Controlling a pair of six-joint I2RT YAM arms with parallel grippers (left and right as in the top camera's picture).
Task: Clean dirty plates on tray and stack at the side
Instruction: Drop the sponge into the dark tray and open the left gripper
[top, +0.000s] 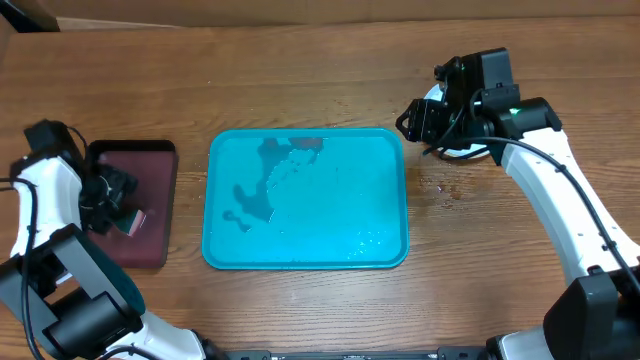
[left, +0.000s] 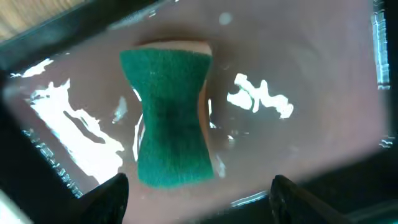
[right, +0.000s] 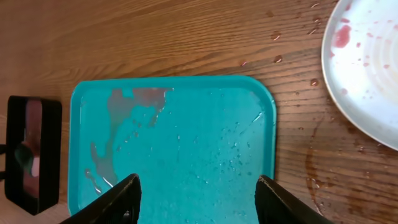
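The turquoise tray (top: 340, 220) (right: 186, 124) lies mid-table with no plate on it, only water drops and a reddish smear (right: 115, 106). To its right a white plate (right: 367, 68) with small red smears rests on the wood; in the overhead view the plate (top: 468, 153) is mostly hidden under my right arm. My right gripper (top: 412, 122) (right: 199, 199) hangs open and empty above the tray's right part. My left gripper (top: 112, 192) (left: 199, 199) is open over the maroon tray, its fingers apart from a green sponge (left: 171, 118) lying there.
The small dark maroon tray (top: 130, 250) (right: 31, 149) with a black rim sits left of the turquoise one and is wet. Water drops and a reddish trail (right: 311, 162) mark the wood between tray and plate.
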